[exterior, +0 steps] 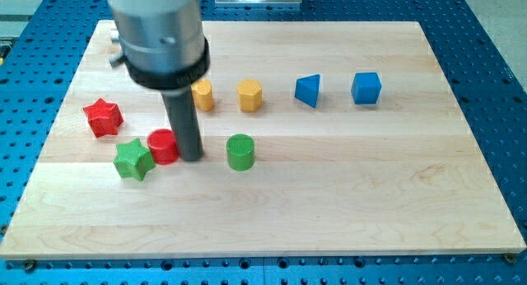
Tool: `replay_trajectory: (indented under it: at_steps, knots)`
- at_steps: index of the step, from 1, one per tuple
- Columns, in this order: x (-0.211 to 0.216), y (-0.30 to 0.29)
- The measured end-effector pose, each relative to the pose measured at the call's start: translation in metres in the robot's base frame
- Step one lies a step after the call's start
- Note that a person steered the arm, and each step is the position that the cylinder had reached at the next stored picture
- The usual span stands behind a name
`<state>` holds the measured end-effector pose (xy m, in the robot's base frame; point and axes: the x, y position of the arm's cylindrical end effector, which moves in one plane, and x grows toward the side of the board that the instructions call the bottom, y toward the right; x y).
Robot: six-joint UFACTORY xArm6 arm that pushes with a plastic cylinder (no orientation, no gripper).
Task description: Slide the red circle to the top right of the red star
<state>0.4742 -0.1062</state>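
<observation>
green star (132,159) nearest | red circle (163,146) upright, touching my tip (192,157) | no fingers

a broad grey metal cylinder (156,25) with a small screw on its side, ringed by a black collar (165,67), narrows to a straight dark rod (183,120) ending at my tip (193,158).

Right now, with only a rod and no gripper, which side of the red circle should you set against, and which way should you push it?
Nothing to grip, so I push. The red circle is a short upright cylinder, below and to the right of the red star. My tip sits against its right side, which would push it onto the green star. I would probably come round to its lower side and push towards the view's top.
</observation>
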Motion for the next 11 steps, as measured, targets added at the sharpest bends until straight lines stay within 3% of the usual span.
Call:
replay_trajectory:
  at_steps: [2, 3, 5, 7, 8, 9, 11]
  knots:
    - [0.048, -0.026]
    - [0.004, -0.070]
    - [-0.004, -0.036]
    - [-0.027, -0.061]
    - [-0.050, -0.010]
    - [-0.070, -0.028]
    - [-0.070, -0.047]
